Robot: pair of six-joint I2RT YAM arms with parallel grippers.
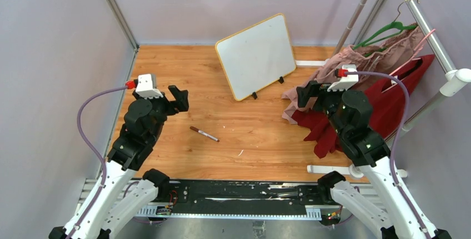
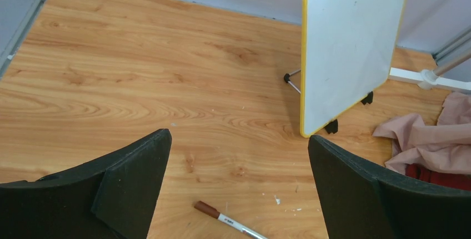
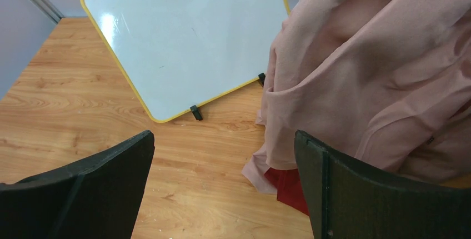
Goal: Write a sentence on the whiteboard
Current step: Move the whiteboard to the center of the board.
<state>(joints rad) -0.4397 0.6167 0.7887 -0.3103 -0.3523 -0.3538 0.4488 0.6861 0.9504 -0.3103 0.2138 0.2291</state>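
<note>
A: Right, where's the whiteboard [image 1: 256, 55]?

B: At the back of the desk [image 1: 166, 66], about the middle, propped on its two black feet [image 1: 254, 95] and leaning back towards the wall. It sits askew, one corner turned nearer to us. Yellow-orange frame, face plain white with only a faint speck or two.

A: And the arms?

B: Both hang above the wood, short of the board. The left pincer [image 2: 237, 138] is spread wide, with nothing between its black fingers [image 2: 133, 175], just bare desk under them.

A: The right one?

B: Same story: the right pincer [image 3: 223, 134] gapes wide and grips nothing. It points at the board's lower edge and at the pink garment [image 3: 377, 66] heaped just beside it.

A: I can see a pen down there.

B: Yes, a marker [image 1: 204, 134] lying flat on the desk, white barrel, dark reddish cap, well apart from the board. It's nearer the left arm, close below that open pincer, touching neither finger.

A: What's all that on the right?

B: The pink garment drapes down onto the desk, a red garment [image 1: 389, 100] lies under it, and a green hanger [image 1: 391, 28] hangs by the metal rail [image 1: 423, 22]. The pink cloth reaches the board's right foot; whether it touches, I can't tell.
</note>
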